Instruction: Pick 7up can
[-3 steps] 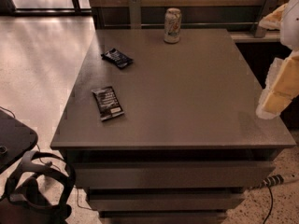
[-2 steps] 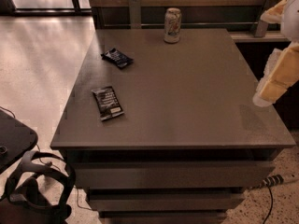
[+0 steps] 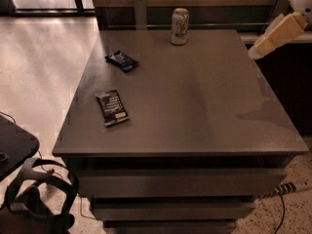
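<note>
The 7up can (image 3: 179, 26) stands upright at the back edge of the grey table (image 3: 195, 111), a little right of the middle. It has a pale silver body with faint green and red marks. My gripper (image 3: 275, 33) hangs in the air at the upper right, above the table's right back corner. It is well to the right of the can and apart from it, and it holds nothing that I can see.
A dark blue snack packet (image 3: 122, 60) lies at the back left of the table. A black snack packet (image 3: 112, 107) lies at the left front. A wall panel runs behind the table. Drawers sit under the top. A cable (image 3: 282, 194) and dark gear (image 3: 29, 199) lie on the floor.
My gripper has moved toward the back along the table's right side. The can and both packets have not moved.
</note>
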Available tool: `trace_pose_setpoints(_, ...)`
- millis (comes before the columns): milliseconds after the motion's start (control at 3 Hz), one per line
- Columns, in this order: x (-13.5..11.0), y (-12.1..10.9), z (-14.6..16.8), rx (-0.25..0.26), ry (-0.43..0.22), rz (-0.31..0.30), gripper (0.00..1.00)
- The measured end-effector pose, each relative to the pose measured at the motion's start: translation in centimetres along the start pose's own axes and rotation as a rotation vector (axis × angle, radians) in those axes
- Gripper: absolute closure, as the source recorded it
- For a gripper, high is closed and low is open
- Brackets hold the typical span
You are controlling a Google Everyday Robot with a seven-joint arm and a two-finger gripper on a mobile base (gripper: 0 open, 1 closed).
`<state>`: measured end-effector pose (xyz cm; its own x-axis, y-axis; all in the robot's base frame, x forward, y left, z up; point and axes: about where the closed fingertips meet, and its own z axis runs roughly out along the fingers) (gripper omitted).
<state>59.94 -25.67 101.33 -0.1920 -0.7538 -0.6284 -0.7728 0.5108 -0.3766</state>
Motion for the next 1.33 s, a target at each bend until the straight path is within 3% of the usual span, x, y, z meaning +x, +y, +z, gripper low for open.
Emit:
trace_pose_setpoints(333, -1.0, -6.1, 4.0, 0.077, -0.16, 0.112, 0.0)
trace_pose_setpoints(667, -2.2, -8.6, 7.0, 0.106, -0.221, 0.193, 0.0)
trace_pose_setpoints(1000, -2.3, -8.7, 7.3, 0.104, -0.222, 0.198, 0.0)
trace_pose_setpoints(1333, -3.2, -9.8, 10.3, 0.091, -0.234, 0.238, 0.0)
